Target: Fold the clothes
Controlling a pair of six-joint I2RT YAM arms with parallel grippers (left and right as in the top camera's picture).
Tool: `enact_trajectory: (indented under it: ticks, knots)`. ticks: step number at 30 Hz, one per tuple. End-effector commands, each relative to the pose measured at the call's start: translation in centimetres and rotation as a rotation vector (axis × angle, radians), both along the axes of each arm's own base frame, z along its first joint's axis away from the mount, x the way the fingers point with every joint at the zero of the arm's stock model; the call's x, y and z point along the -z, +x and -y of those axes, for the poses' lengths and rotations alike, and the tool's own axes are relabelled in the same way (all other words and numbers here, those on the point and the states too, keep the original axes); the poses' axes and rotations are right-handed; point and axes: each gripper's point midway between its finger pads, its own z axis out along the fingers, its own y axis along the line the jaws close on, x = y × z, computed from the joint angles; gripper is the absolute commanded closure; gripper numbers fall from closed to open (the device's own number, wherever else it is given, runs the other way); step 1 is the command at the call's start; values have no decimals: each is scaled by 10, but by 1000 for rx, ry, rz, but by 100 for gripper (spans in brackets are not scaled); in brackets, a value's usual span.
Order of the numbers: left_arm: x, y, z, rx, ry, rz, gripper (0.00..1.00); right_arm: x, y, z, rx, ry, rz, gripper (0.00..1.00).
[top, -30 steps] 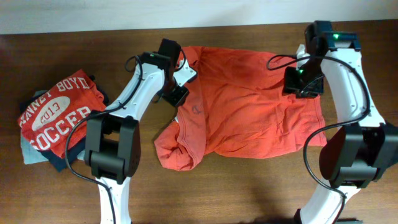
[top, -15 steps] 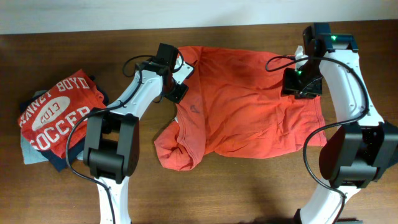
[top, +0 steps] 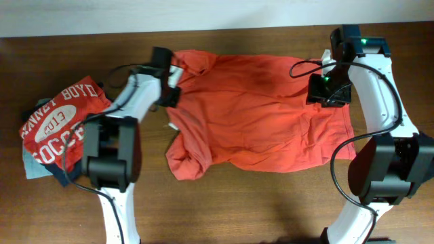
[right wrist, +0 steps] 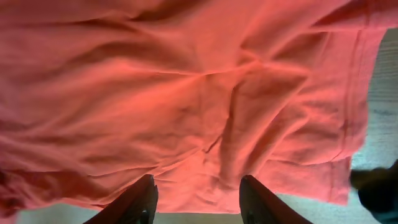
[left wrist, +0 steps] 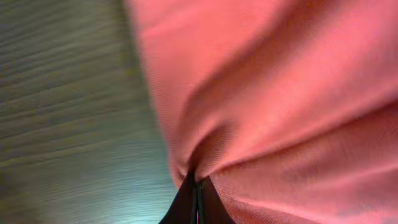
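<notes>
Overhead view.

- **Orange-red shirt** point(top: 264, 115): soft knit, short-sleeved, collared. It lies spread sideways across the middle of the table point(top: 271, 210), with a sleeve at the far-left corner. The cloth is rumpled in shallow creases, and a bunched lobe sits at the near-left corner.
- **Table:** dark brown wood with a lengthwise grain.
- **Stack of clothes:** at the left end of the table, well apart from the shirt.
  - Red tee point(top: 57, 125) on top, roughly folded, with a white "SOCCER" print and an oval badge.
  - Pale grey-blue piece point(top: 30, 166) showing beneath it at the near-left edge.
  - Dark navy piece point(top: 64, 177) showing along the near edge.
- **Left pincer** point(top: 168, 93): at the shirt's left edge, just below the far-left sleeve. In the left wrist view its black fingertips point(left wrist: 186, 202) are pressed together on a pinch of the orange fabric, which puckers into radiating folds at the nip. Blurred wood shows to the left.
- **Right pincer** point(top: 330, 91): over the shirt's far-right part. In the right wrist view its two black fingers point(right wrist: 140, 199) stand apart above wrinkled cloth, with a double-stitched hem running down the right side. They are not touching the fabric.
</notes>
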Motion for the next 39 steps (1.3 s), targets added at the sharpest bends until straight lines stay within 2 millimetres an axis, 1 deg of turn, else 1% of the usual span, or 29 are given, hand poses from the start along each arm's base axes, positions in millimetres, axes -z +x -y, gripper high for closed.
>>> enact_trajectory:
  ticks: [1, 5, 6, 7, 8, 9, 10, 11, 15, 17, 19, 20, 22, 23, 25, 27, 29, 30, 32, 34, 35, 36, 39]
  knots:
    - [-14, 22, -39, -119, -22, 49, 99, 5, 1, -3, -6, 4, 3, 50]
    - [-25, 32, -56, -149, -39, 79, 99, 20, -3, -3, -6, 6, -16, 49]
    - [-27, 33, -59, -154, -40, 82, 98, 25, -5, -3, -6, 6, -23, 49]
    - [-29, 33, -60, -156, -41, 82, 89, 31, -7, -4, -6, 7, -31, 49]
    - [-31, 32, -59, -155, -47, 75, 68, 36, -10, -4, -6, 8, -42, 49]
    - [-33, 30, -58, -151, -54, 63, 56, 41, -12, -4, -6, 8, -50, 49]
    - [-35, 27, -55, -146, -65, 46, 53, 45, -15, -4, -6, 9, -60, 49]
    - [-37, 25, -53, -143, -71, 32, 52, 50, -18, -4, -6, 10, -70, 49]
    - [-49, 6, -39, -110, -95, -56, 54, 67, -31, -9, -5, 33, -110, 50]
    - [-54, -6, -27, -66, -119, -109, 59, 75, -37, -10, 5, 40, -129, 50]
    - [-54, -18, -14, -26, -138, -159, 63, 85, -42, -10, 30, 42, -145, 50]
    - [-52, -27, -7, -3, -123, -193, 66, 91, -45, -11, 51, 42, -153, 50]
    - [-45, -36, 3, 36, -113, -222, 71, 102, -49, -11, 84, 40, -156, 51]
    - [-38, -42, 9, 51, -109, -242, 78, 110, -50, -10, 114, 39, -155, 57]
    - [-25, -50, 15, 80, -101, -270, 87, 121, -51, -10, 144, 38, -143, 61]
    - [-7, -59, 19, 91, -96, -304, 91, 131, -52, -10, 178, 38, -134, 65]
    - [4, -64, 19, 93, -89, -321, 94, 140, -55, -8, 194, 34, -127, 69]
    - [9, -66, 19, 92, -89, -322, 95, 144, -57, -4, 213, 14, -127, 72]
    - [15, -66, 18, 92, -85, -317, 97, 152, -62, 8, 247, -48, -128, 75]
    - [17, -62, 10, 83, -43, -299, 98, 154, -64, 21, 257, -109, -125, 79]
    - [17, -58, 5, 78, -14, -284, 98, 154, -65, 29, 273, -141, -124, 81]
    - [16, -48, -11, 55, 72, -240, 98, 154, -65, 43, 321, -180, -119, 83]
    - [11, -28, -38, 5, 185, -159, 98, 153, -66, 66, 368, -225, -111, 84]
